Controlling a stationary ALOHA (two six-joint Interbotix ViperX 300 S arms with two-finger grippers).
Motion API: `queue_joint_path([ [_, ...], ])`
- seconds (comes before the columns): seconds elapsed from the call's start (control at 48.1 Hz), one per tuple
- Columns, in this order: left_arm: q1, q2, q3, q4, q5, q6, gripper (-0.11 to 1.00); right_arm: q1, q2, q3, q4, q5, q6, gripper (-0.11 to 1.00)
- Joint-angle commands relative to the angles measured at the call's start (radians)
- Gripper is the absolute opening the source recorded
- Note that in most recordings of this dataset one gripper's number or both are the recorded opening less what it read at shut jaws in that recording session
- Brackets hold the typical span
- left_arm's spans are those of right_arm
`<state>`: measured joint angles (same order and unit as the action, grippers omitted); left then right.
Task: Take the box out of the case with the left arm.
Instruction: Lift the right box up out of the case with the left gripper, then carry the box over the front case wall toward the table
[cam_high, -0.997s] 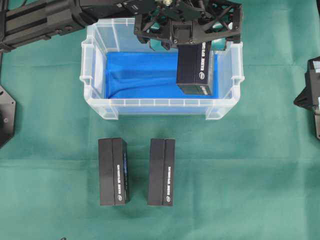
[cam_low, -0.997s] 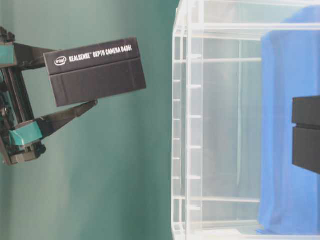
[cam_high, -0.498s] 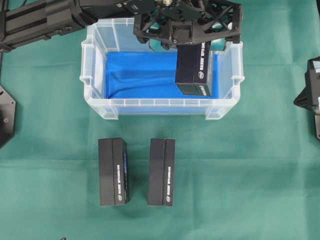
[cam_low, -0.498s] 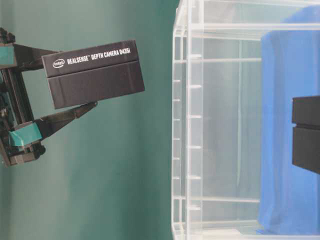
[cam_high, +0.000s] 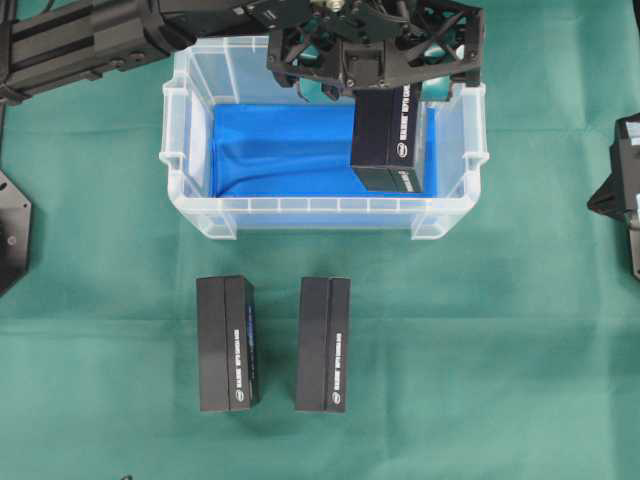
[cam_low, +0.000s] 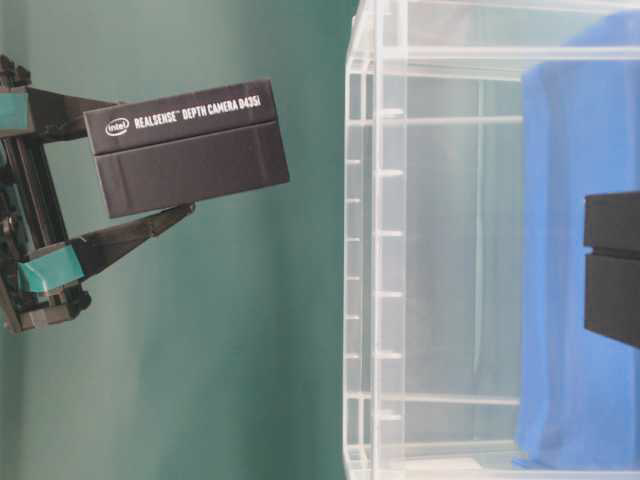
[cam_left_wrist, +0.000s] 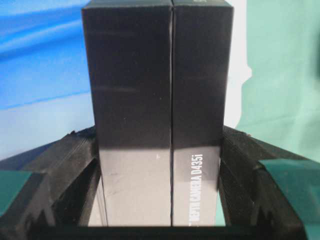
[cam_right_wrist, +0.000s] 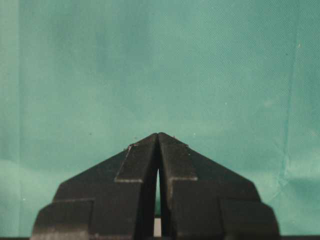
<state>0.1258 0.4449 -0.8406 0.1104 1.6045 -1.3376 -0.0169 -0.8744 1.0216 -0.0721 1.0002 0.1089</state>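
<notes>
The box (cam_high: 388, 140) is grasped by the left claw (cam_high: 375, 95), whose fingers (cam_left_wrist: 65, 170) are pressed against its two long sides, as is seen in the left wrist view. In the overhead view the box is held over the right end of the case (cam_high: 190, 150), above the blue cloth (cam_high: 280, 150) that lines the bottom. In the table-level view the box is shown well apart from the ribbed rim of the case, so it is judged to be lifted clear of the walls. The lifting step is therefore judged to be all but done, and the carrying-away step is not yet begun.

For the next move, the box is to be carried sideways past the rim and lowered onto the green counter (cam_high: 500, 350), and only then is the grasp to be let go. Two other black boxes (cam_high: 227, 343) are laid side by side on the counter in front of the case, so a free spot beside them is called for. Care is needed that the lower end of the box is not caught on the near wall.

The right claw (cam_right_wrist: 157, 145) is clenched on nothing, with only the green counter seen beyond it.
</notes>
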Motion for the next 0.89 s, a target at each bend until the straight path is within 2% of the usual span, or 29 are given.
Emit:
queue_joint_path([
  [0.0,-0.002,-0.032,-0.026,0.005,-0.003,-0.002,0.61,-0.002,0.008,-0.028,0.003,-0.002,0.003,0.0],
  [0.457,-0.052,-0.035,-0.025,0.005,0.003,-0.023,0.61,-0.002,0.008,-0.028,0.003,-0.002,0.003,0.0],
  [0.623,-0.092,-0.046,-0.025,0.005,0.034,-0.063,0.61,-0.002,0.008,-0.028,0.003,-0.002,0.003,0.0],
  [0.872,-0.201,-0.055,-0.023,0.011,0.069,-0.167,0.61,-0.002,0.008,-0.028,0.003,-0.002,0.003,0.0],
])
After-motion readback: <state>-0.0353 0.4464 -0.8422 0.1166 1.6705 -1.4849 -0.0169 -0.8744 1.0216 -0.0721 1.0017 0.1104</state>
